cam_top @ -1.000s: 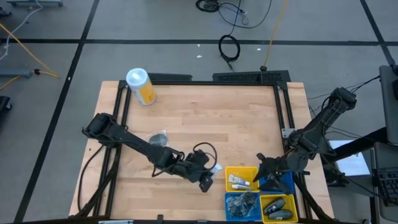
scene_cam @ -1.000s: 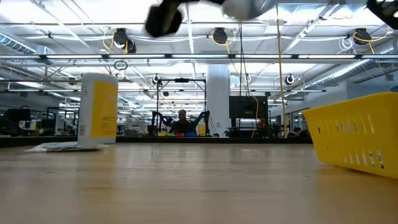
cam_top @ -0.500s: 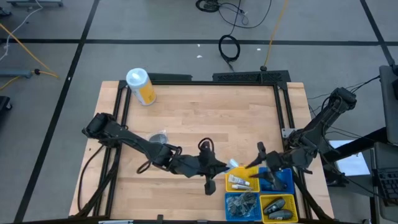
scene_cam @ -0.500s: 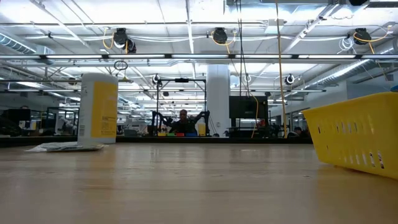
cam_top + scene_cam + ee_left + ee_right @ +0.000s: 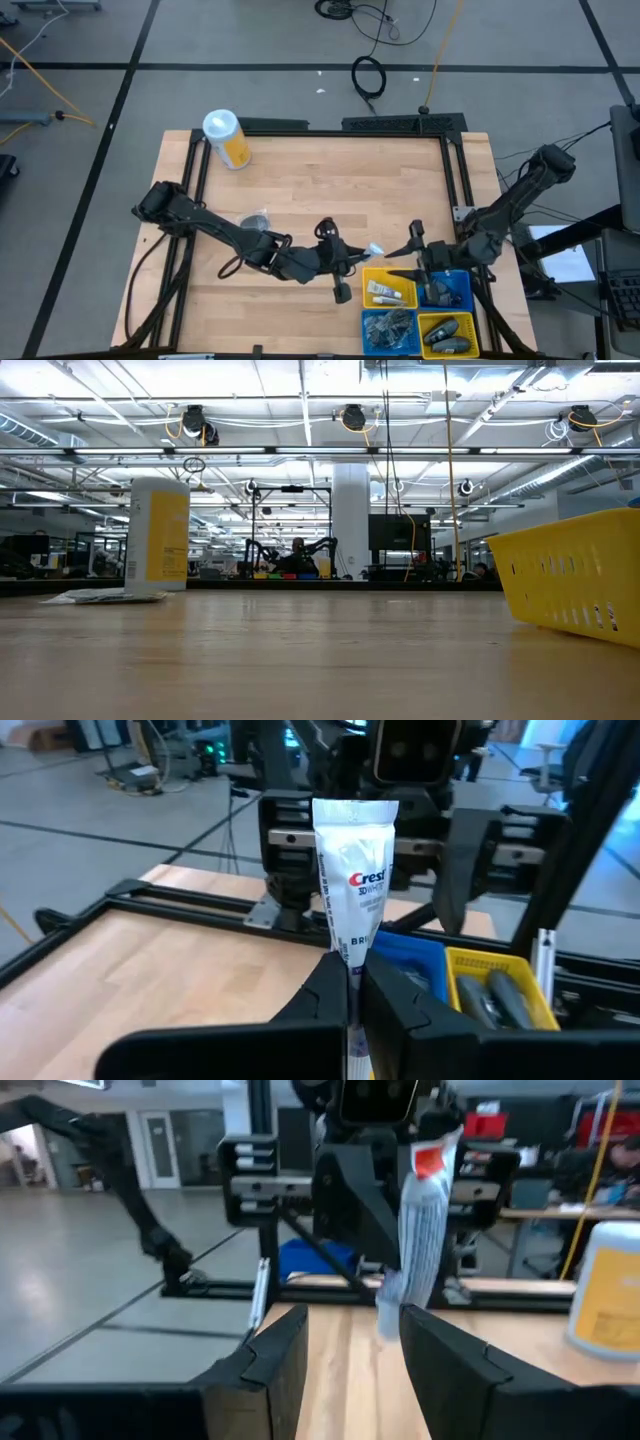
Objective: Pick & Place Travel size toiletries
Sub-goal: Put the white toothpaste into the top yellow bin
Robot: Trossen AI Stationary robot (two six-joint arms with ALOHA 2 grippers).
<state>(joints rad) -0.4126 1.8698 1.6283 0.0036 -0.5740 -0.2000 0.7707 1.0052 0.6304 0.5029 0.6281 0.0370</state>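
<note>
A white Crest tube (image 5: 355, 885), one of the travel size toiletries, is in my left gripper (image 5: 352, 258), which is shut on it above the table by the yellow bin's (image 5: 388, 272) far left corner. The tube (image 5: 373, 250) sticks out toward my right gripper (image 5: 408, 258). That gripper stands open just right of the tube, facing it and touching nothing. In the right wrist view the tube (image 5: 420, 1230) shows beyond my own spread fingers. More white tubes (image 5: 384, 291) lie in the yellow bin; dark bottles (image 5: 448, 336) lie in another. My left gripper pinches the tube's lower part (image 5: 350, 958) between its two fingers (image 5: 328, 988), across the tube's side edges. The fingers come about level from the table's left and lie along the tube. Its flat crimped end (image 5: 355, 812) juts out past the fingertips. The tube is lifted clear of table and bins.
Four small bins sit at the near right: two yellow and two blue (image 5: 447, 290). The yellow bin's wall (image 5: 575, 575) shows in the low view. A large yellow canister (image 5: 226, 138) stands far left, and a clear wrapper (image 5: 255, 222) lies at centre left.
My left gripper has risen with the tube and gone a little toward the table's right and far edges, rolling its wrist; the tube now points at my right gripper. My right gripper has tipped up from over the blue bin to about level, facing the tube.
</note>
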